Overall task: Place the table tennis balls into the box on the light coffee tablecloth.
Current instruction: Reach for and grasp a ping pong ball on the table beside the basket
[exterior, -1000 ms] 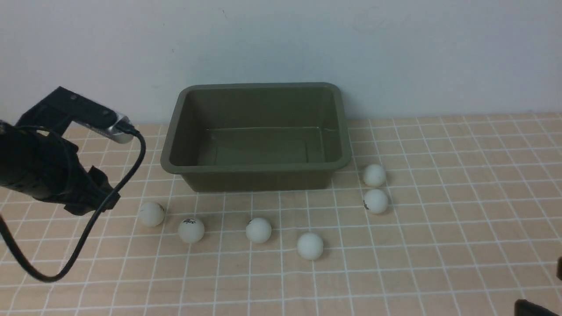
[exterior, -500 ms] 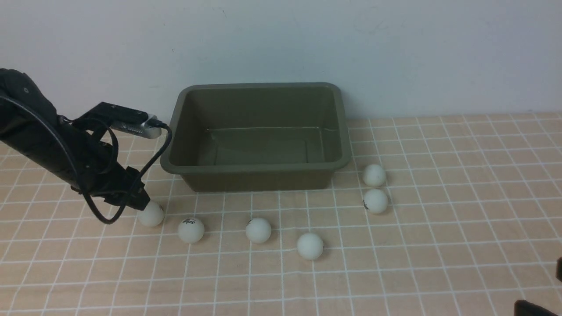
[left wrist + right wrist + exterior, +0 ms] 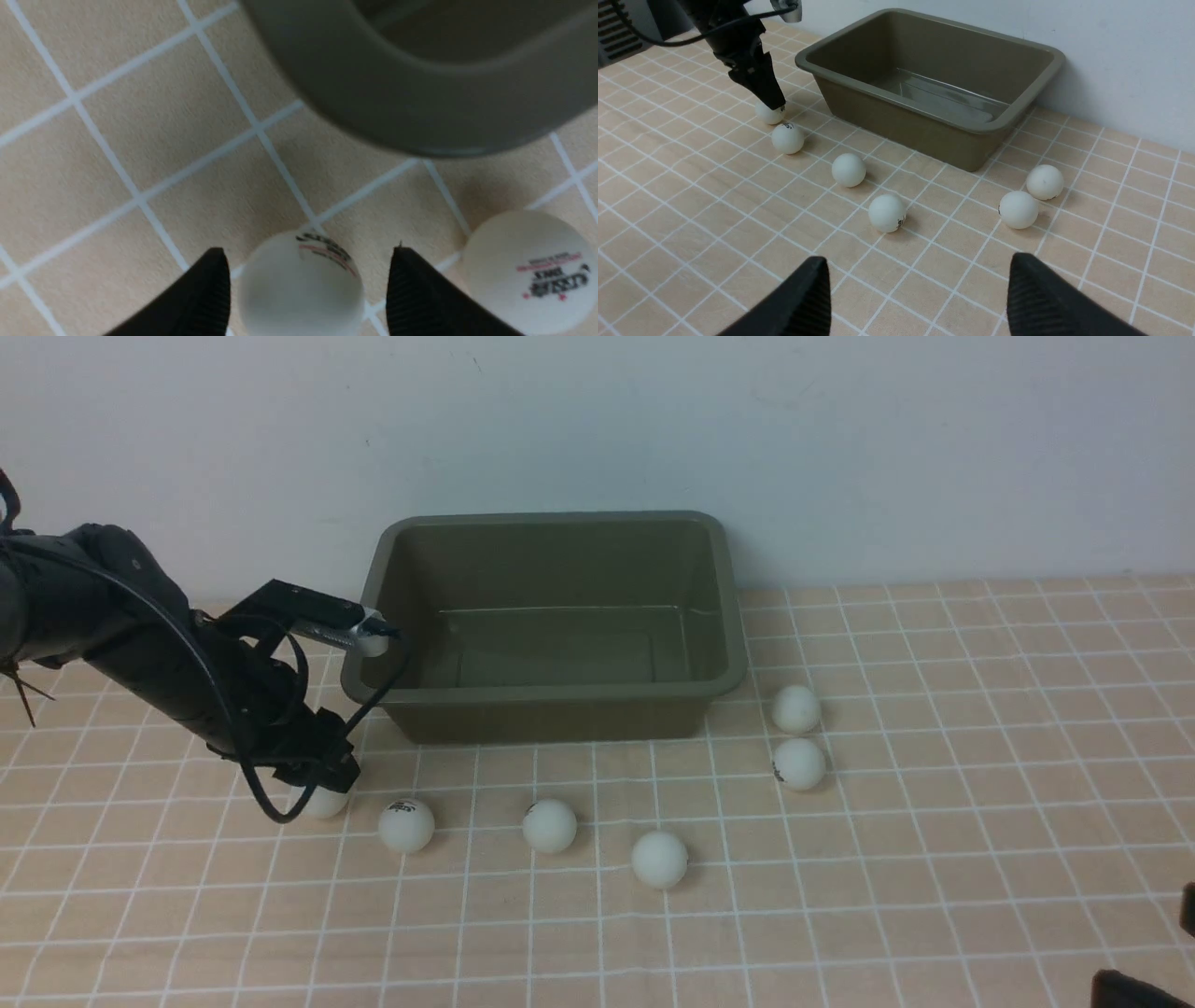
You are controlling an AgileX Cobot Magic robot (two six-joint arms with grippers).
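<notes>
Several white table tennis balls lie on the light coffee tablecloth [image 3: 934,859] in front of the olive box [image 3: 541,692], which has nothing in it. My left gripper [image 3: 329,782] is down over the leftmost ball [image 3: 322,802]. In the left wrist view it [image 3: 307,252] is open, with that ball [image 3: 301,284] between its fingers and a small gap on each side. A second ball [image 3: 528,270] lies just beside it. Others sit further right [image 3: 549,825] [image 3: 659,859], and two are near the box's right corner [image 3: 798,763]. My right gripper [image 3: 915,270] hangs open and empty over bare cloth.
A pale wall [image 3: 840,448] stands right behind the box. The left wrist's camera block [image 3: 364,635] and its looping cable [image 3: 271,803] hang close to the box's left front corner. Only a dark tip of the right arm [image 3: 1130,989] shows at the bottom right.
My left arm has swung forward and down from the far left. Its open fingers now straddle the leftmost ball. The balls, the box and the right arm have not moved.
</notes>
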